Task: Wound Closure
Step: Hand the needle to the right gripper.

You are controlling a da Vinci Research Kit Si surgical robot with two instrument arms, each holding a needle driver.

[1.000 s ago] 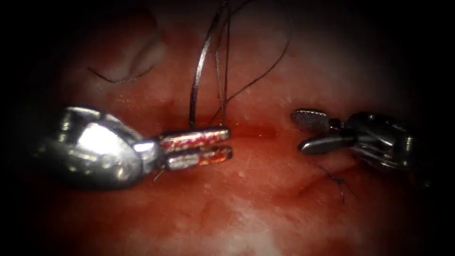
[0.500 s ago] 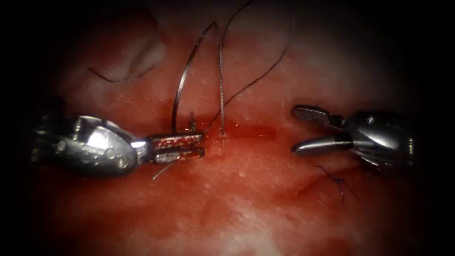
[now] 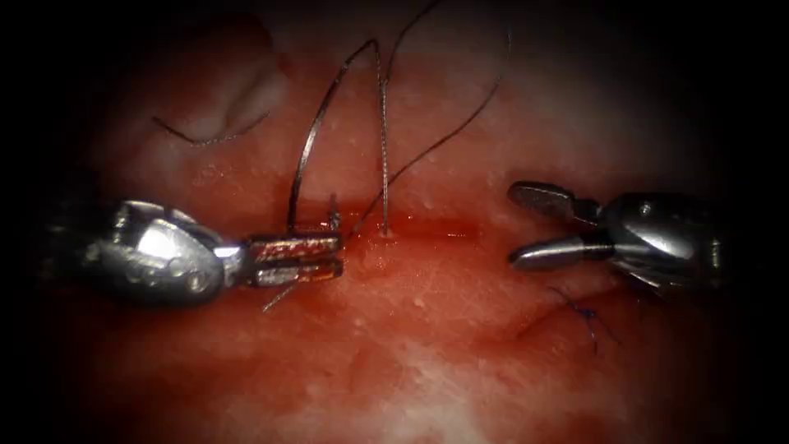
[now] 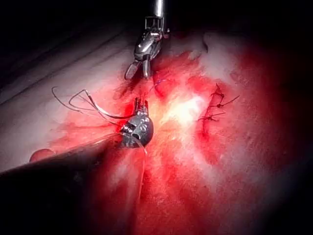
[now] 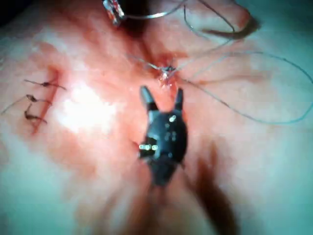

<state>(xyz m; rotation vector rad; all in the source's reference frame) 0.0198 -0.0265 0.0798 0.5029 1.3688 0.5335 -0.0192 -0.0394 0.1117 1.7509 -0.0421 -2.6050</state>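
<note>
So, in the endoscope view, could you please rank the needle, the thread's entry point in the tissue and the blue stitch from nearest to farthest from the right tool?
From the right tool, open and holding nothing:
1. Blue stitch, just below it on the right.
2. Thread's entry point, mid-wound, to its left.
3. Needle, farthest left, held near one end by the left tool, not in the tissue.

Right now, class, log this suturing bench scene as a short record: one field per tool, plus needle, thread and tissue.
Left tool: jaws shut on the needle near one end
Right tool: jaws open, holding nothing, right of the cut
Needle: arcs up from the left jaws, clear of the tissue
Thread: runs from the needle's top down into the tissue
Tissue: wet with red fluid
</note>
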